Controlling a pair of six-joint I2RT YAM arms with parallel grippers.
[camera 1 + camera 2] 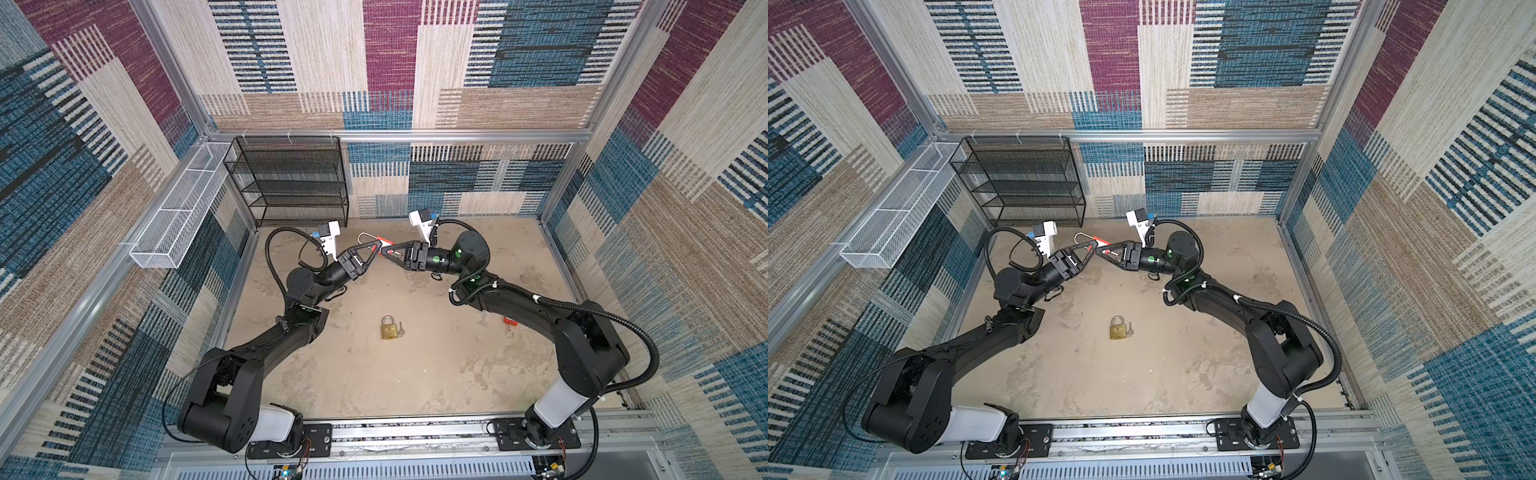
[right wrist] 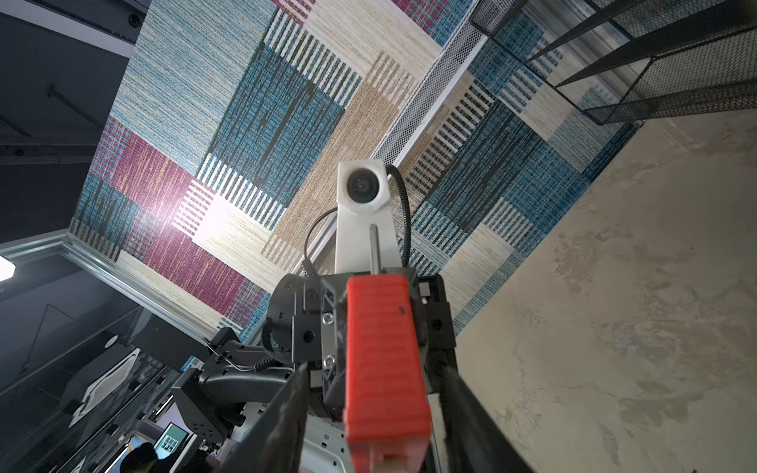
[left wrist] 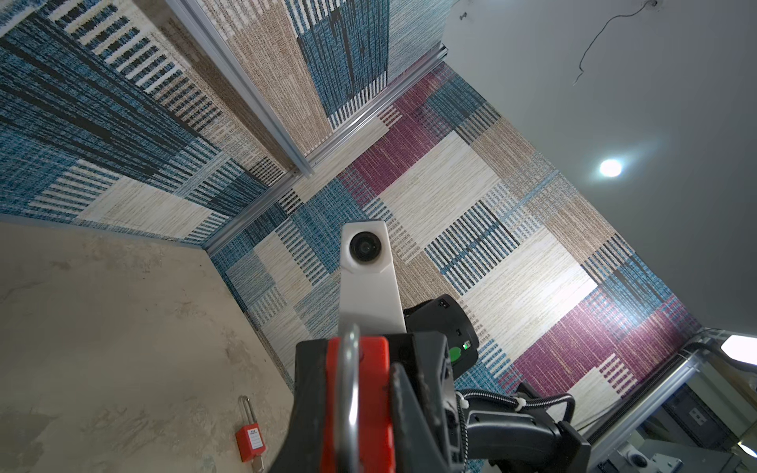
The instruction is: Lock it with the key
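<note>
We see the left end effector point(image 3: 360, 368) pinching the red padlock point(image 2: 385, 348) in mid-air over the far part of the desk point(image 1: 415, 382). The right end effector point(image 2: 375, 368) stands spread, its fingers flanking the red body without touching. A brass padlock point(image 1: 388, 329) lies mid-desk, a key point(image 1: 400, 328) just beside it.

Three padlocks: two red plastic-bodied, steel-shackled, the lifted red padlock point(image 1: 384, 241) between the tips of the left claw point(image 1: 376, 248) and right claw point(image 1: 385, 251), the lying red padlock point(image 1: 508, 321) well to the right of the right claw; one brass padlock point(image 1: 388, 329) well apart from both. One small silver key point(image 1: 401, 329), one black mesh shelf rack point(image 1: 291, 178), one white wire basket point(image 1: 178, 208), two claws.
</note>
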